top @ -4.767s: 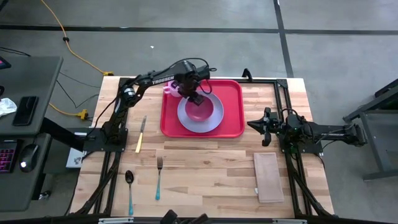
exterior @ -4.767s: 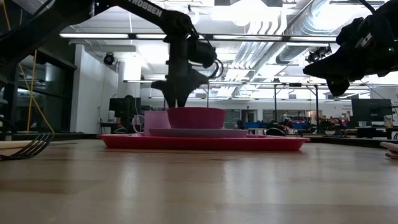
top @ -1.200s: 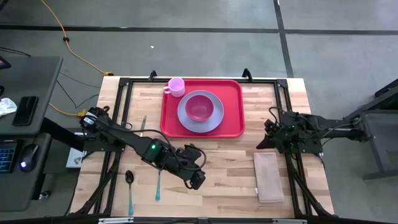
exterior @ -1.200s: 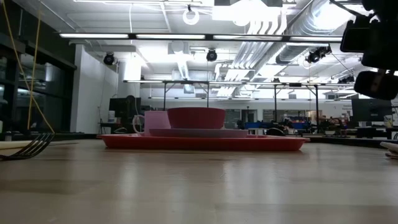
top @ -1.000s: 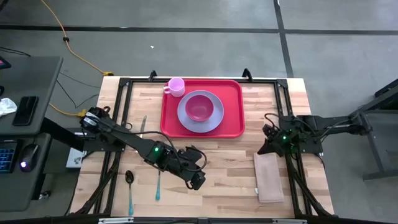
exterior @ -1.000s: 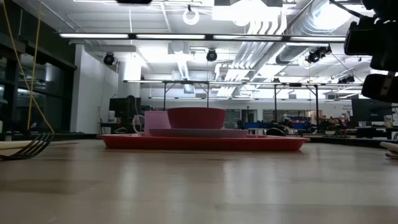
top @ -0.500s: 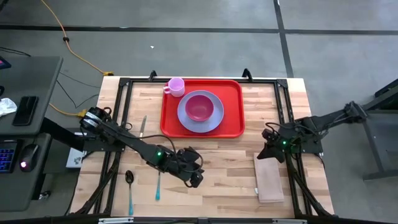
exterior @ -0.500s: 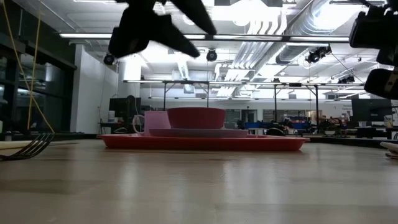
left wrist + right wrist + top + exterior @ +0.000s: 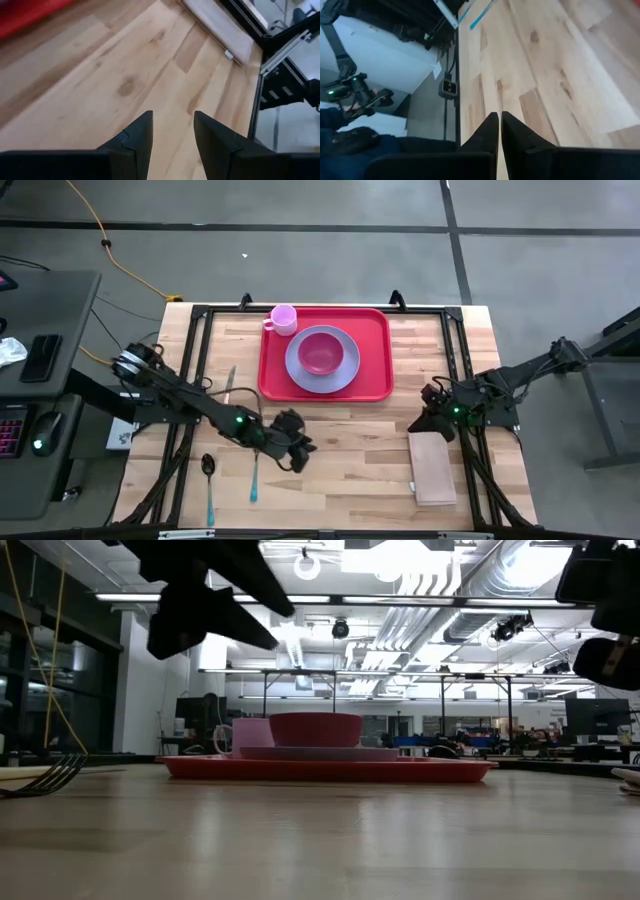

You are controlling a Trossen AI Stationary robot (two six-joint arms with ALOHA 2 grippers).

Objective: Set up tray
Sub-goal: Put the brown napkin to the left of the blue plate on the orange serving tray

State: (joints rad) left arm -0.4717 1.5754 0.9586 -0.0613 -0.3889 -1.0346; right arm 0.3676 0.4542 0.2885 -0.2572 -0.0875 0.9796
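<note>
- Tray (image 9: 325, 353) sits at the far-middle of the tabletop (image 9: 360, 450), flat. On it: lavender plate (image 9: 322, 359) w/ a pink bowl (image 9: 320, 353) on top, pink cup (image 9: 283, 319) in the tray's far-left corner.
- Not yet on the tray: knife (image 9: 227, 395), fork (image 9: 255, 465), spoon (image 9: 208, 485) on the left part of the tabletop; tan napkin (image 9: 431, 467) near-right.
- Left gripper (image 9: 292, 438) hangs over bare wood just right of the fork, clear of the tray's near edge. Jaws open, nothing between them (left wrist view: a gap w/ only wood behind).
- Right gripper (image 9: 428, 420) is just off the napkin's far-left corner. Jaws closed on nothing; tips meet in the right wrist view.
- Judgement: left arm looks set for the fork, right arm for the napkin.
- Risks, left: fork lies flat on wood, so jaws coming down too shallow would skate over the handle or push it aside; spoon is near enough to get knocked. Carrying cutlery low toward the tray could clip the rim and shift the tray, bowl and cup.
- Risks, right: closed jaws can't take the napkin, need to open first. Thin flat napkin, so a pinch at the corner prob. drags or folds it, or grabs nothing.
- Both arms heading for the tray at once could cross over the mid tabletop.
</note>
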